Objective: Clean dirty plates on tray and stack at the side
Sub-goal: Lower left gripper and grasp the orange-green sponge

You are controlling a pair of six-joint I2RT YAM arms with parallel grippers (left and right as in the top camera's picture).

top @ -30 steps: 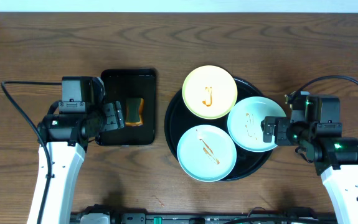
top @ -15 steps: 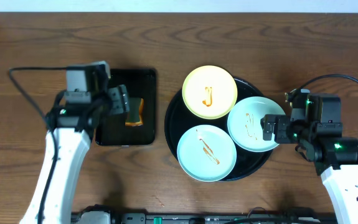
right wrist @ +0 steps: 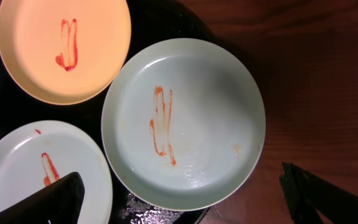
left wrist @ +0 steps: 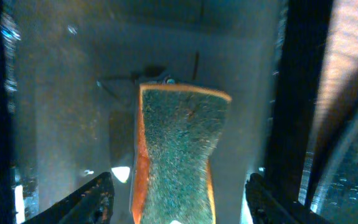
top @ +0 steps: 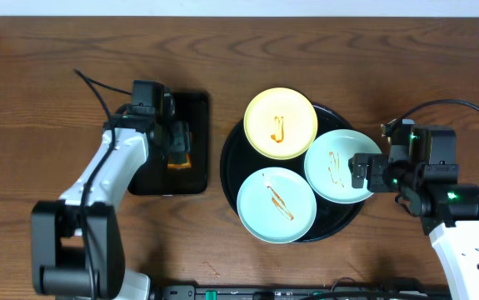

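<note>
The left gripper (left wrist: 182,200) hangs over the sponge (left wrist: 179,149) in the small tray (top: 192,107), its fingers wide on either side and not touching it. I'd say the step is picking it up: come straight down, keep the sponge centred, and pinch across its narrow waist, low enough to catch the orange body and not just the green top. The three plates (top: 277,205), all sauce-streaked, lie on the round tray (top: 228,157), and the right gripper (right wrist: 185,200) hovers wide open and empty over the right-hand plate (top: 337,167).
</note>
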